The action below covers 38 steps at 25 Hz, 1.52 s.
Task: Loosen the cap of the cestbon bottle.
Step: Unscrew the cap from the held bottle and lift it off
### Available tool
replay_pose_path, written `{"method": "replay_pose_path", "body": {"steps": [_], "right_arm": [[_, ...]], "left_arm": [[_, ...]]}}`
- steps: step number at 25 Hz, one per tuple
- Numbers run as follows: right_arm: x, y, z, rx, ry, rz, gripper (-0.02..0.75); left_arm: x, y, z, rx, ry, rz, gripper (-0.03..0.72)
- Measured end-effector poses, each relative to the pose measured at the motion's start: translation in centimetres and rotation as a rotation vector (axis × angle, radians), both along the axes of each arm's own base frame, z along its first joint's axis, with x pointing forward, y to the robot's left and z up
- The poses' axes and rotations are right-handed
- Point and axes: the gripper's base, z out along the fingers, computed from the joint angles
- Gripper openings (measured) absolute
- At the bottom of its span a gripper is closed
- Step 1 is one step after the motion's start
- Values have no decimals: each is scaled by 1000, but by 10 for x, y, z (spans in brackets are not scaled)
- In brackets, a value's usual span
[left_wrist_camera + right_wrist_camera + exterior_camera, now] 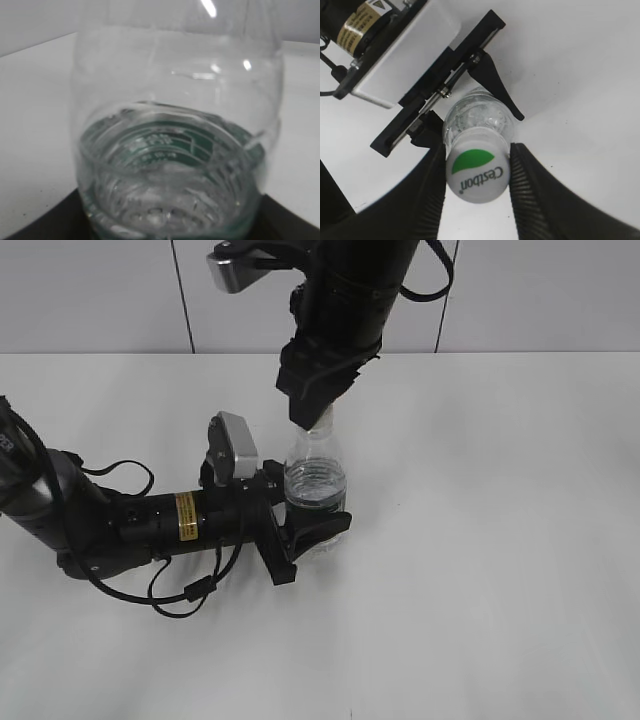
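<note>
"Cestbon" is printed in dark letters beneath a green leaf mark on the white cap (477, 170); lettering on the arm's yellow sticker (186, 515) cannot be read
</note>
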Motion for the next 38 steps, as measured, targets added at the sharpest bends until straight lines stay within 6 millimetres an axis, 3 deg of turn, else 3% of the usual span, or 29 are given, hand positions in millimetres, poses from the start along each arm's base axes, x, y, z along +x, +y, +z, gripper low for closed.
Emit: {"method": "replay_pose_path", "body": {"steps": [14, 27, 38], "right_arm": [[-1, 0, 1, -56, -143, 497, 291], [0, 0, 1, -100, -217, 734, 291], [1, -1, 1, -132, -247, 820, 290]], "left_arm": [[0, 0, 0, 0, 0, 0, 410], [0, 0, 0, -1, 3, 2, 410], [0, 0, 0, -2, 5, 3, 410]]}}
